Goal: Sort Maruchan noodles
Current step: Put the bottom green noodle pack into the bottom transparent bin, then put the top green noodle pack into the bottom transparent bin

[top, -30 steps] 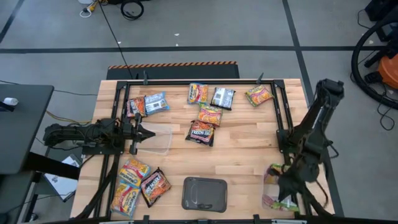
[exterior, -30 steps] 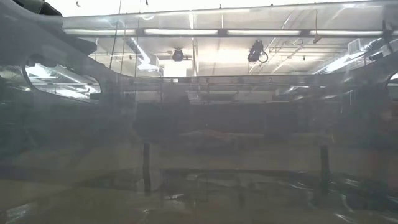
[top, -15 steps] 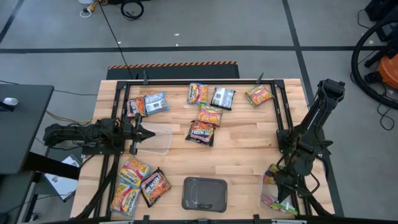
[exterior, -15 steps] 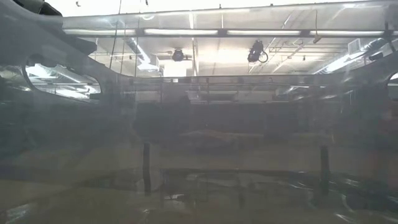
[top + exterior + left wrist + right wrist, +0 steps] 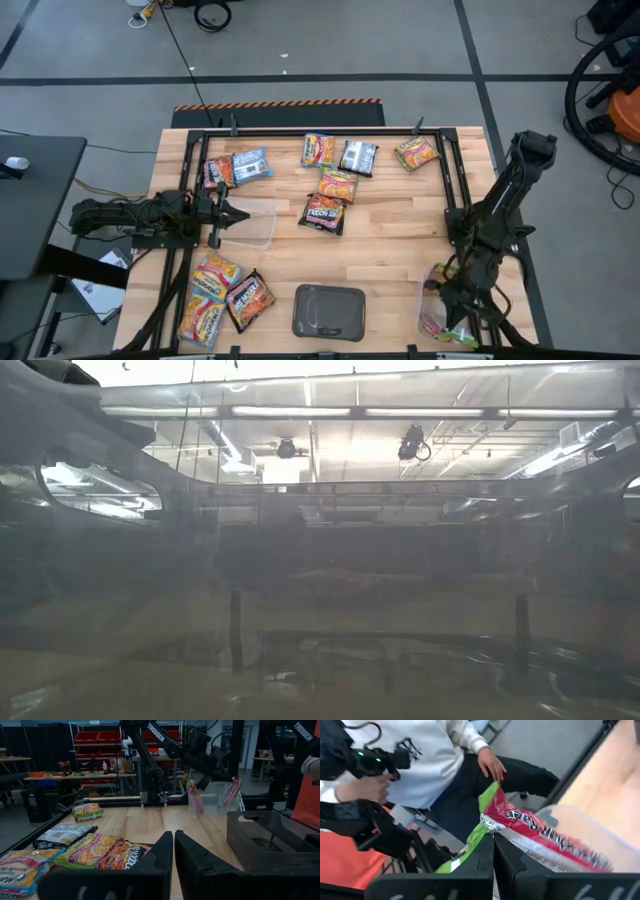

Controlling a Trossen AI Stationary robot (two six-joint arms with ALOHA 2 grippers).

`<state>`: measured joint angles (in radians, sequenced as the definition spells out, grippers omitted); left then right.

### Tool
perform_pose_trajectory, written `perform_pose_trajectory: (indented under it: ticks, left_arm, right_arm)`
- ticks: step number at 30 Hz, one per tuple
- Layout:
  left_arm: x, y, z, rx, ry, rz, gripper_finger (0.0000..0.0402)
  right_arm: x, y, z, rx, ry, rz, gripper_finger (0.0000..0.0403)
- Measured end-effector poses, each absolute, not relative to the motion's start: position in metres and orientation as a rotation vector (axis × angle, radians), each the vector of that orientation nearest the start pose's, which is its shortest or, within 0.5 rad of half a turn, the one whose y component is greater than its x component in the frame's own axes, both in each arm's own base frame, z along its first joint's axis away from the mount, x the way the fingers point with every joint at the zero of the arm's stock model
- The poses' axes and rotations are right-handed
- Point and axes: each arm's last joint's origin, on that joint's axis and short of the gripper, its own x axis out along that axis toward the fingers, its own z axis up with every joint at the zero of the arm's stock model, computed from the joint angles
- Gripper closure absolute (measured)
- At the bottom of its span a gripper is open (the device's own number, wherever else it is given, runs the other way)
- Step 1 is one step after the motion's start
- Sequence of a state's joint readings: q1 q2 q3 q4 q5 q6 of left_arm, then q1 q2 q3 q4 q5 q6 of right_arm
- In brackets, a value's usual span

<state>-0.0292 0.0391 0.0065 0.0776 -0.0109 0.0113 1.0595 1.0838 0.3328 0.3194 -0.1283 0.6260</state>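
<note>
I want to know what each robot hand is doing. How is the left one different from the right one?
The right gripper pinches a red-and-green noodle packet above a clear tub at the table's near right corner; the left gripper holds nothing.
The right gripper points down from a raised arm; the left gripper is held up and level at the left edge, near another clear tub.
Both have dark fingers pressed shut.

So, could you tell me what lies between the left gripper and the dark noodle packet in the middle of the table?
In the high view, a clear plastic tub sits between the left gripper and the dark packet; the rest of the gap is bare wood.
</note>
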Motion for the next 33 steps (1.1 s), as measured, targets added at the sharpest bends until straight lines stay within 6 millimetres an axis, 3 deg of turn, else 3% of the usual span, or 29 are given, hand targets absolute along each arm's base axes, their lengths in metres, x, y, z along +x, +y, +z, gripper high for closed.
perform_pose_trajectory:
  ticks: [10, 18, 24, 27, 33]
  left_arm:
    - [0.100, -0.003, 0.170, 0.010, -0.045, -0.018, 0.0377]
    - [0.100, -0.003, 0.170, 0.010, -0.046, -0.018, 0.0377]
    - [0.100, -0.003, 0.170, 0.010, -0.046, -0.019, 0.0377]
    - [0.100, -0.003, 0.170, 0.010, -0.045, -0.019, 0.0377]
    - [0.100, -0.003, 0.170, 0.010, -0.045, -0.018, 0.0377]
  right_arm:
    - [0.099, 0.180, 0.170, 0.330, 0.742, 0.932, 0.0378]
    - [0.100, 0.180, 0.171, 0.303, 0.711, 0.916, 0.0314]
    - [0.103, 0.185, 0.196, 0.207, 0.699, 0.926, 0.0290]
    - [0.103, 0.178, 0.217, 0.104, 0.763, 0.802, 0.0288]
    - [0.104, 0.141, 0.256, -0.057, 0.844, 0.317, 0.0286]
